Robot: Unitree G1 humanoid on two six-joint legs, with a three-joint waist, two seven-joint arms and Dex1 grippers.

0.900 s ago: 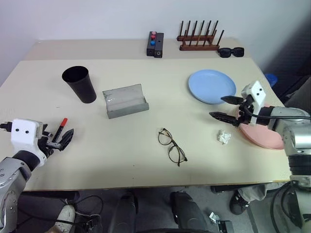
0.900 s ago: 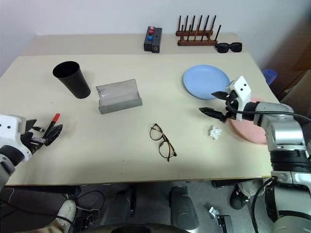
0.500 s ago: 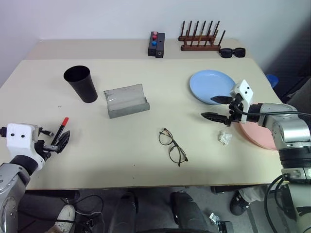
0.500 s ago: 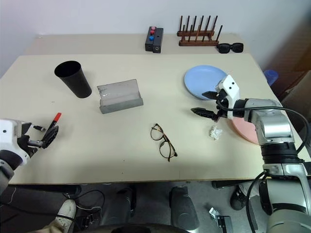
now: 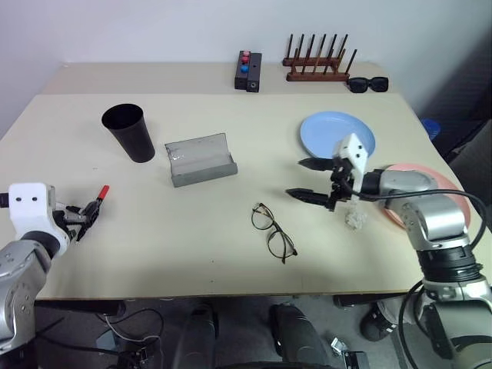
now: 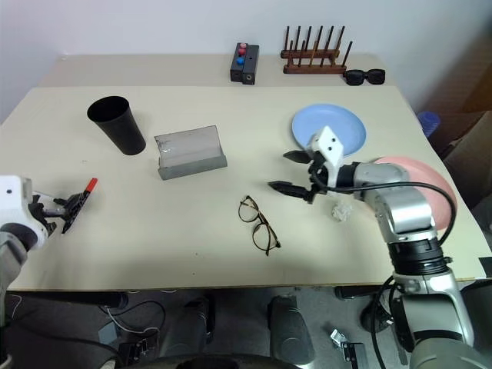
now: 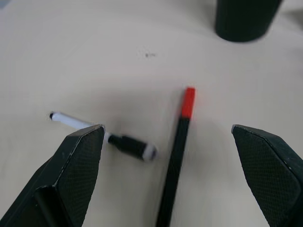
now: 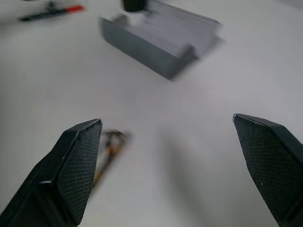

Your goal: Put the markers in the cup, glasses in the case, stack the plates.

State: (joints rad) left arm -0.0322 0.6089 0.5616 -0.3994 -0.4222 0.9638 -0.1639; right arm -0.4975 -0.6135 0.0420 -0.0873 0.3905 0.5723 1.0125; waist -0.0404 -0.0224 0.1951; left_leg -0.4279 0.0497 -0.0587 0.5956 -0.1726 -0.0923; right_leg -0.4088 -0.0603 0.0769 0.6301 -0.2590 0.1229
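Note:
The red-capped marker (image 7: 176,151) and a second marker (image 7: 109,136), white and black, lie on the table at the near left. My left gripper (image 5: 86,214) stands open just over them, and the red-capped one runs between its fingers. The black cup (image 5: 128,132) stands upright further back. Beside it the grey case (image 5: 198,159) lies open. The wire-rimmed glasses (image 5: 272,231) rest in the middle of the table. My right gripper (image 5: 294,177) hovers open, a little right of and beyond the glasses. The blue plate (image 5: 330,134) and pink plate (image 6: 423,173) lie apart at the right.
A crumpled paper scrap (image 5: 354,219) lies under my right forearm. At the back stand a black box with coloured buttons (image 5: 247,71), a wooden peg rack (image 5: 317,61) and black sunglasses (image 5: 367,83). The table's near edge runs some way behind my left gripper.
My right gripper has swung left from the pink plate's edge to a spot near the glasses. The left gripper has drawn back slightly; the red-capped marker has stayed put.

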